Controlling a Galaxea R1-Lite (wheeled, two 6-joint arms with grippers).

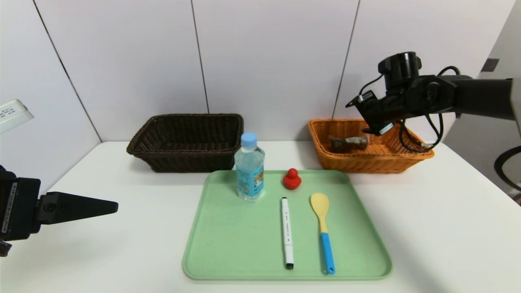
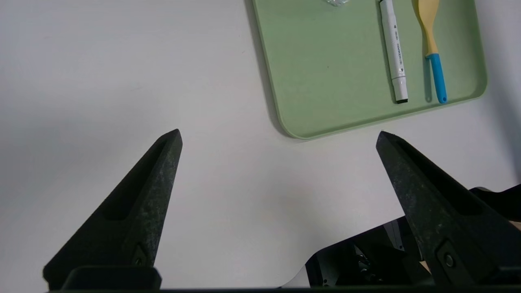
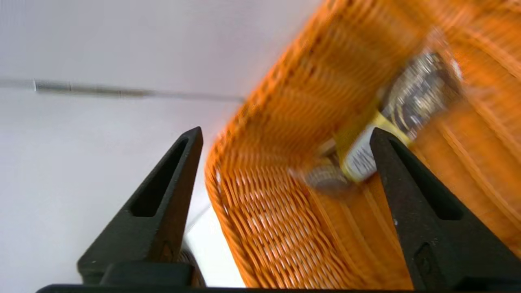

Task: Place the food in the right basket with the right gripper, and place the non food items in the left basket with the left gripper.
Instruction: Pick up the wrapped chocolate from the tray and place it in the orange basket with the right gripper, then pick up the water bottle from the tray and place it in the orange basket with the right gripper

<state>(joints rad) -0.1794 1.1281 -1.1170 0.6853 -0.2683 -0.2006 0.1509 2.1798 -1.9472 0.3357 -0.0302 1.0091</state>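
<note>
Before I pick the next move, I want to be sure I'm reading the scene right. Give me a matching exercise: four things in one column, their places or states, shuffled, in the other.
Things
1. Right gripper
2. Left gripper
3. Water bottle
4. Red duck

Places or states
A. on the green tray, upright, blue cap
B. open, above the orange basket
C. on the green tray, between the bottle and the spoon
D. open, off to the left of the tray

Pairs: 1-B; 2-D; 3-A; 4-C
</note>
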